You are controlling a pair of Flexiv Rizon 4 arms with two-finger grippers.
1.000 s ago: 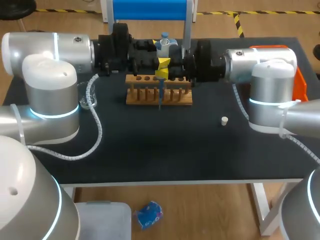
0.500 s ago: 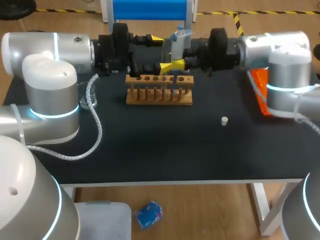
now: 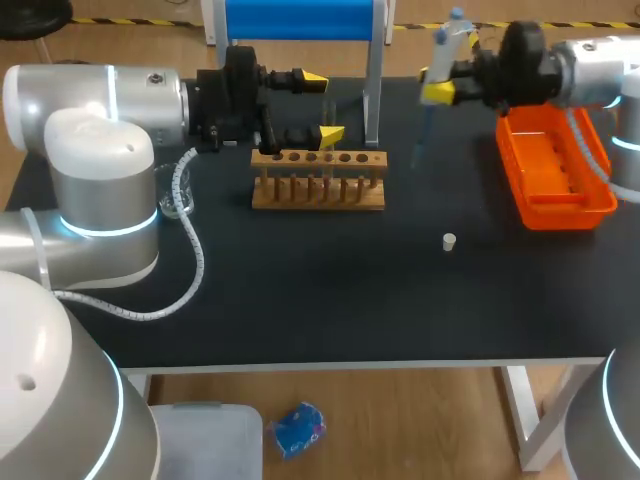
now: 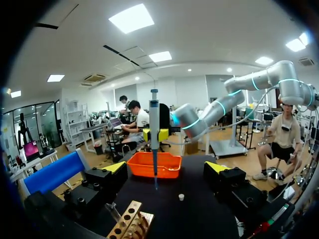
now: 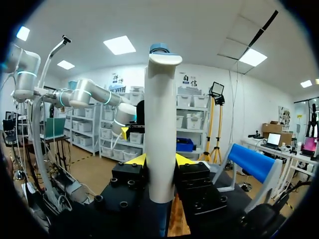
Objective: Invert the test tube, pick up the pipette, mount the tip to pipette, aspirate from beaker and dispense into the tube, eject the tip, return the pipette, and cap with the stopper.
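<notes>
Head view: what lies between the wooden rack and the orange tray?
Head view shows bare tabletop; the pipette in the right tool hangs over it, the white stopper lies just nearer the front.

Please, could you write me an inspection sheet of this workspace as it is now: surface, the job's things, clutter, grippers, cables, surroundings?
surface: black table, no spill seen.
job's things: pipette held upright above the table, thin end down, beside the orange tray; wooden test tube rack at mid-table; white stopper lying alone; glass beaker by the left arm.
clutter: nothing seen.
grippers: left gripper open, behind the rack; right gripper fingers shut on the pipette.
cables: white spiral cable hangs from the left arm, above the table.
surroundings: blue stand at the far edge; no person reaches over.
</notes>
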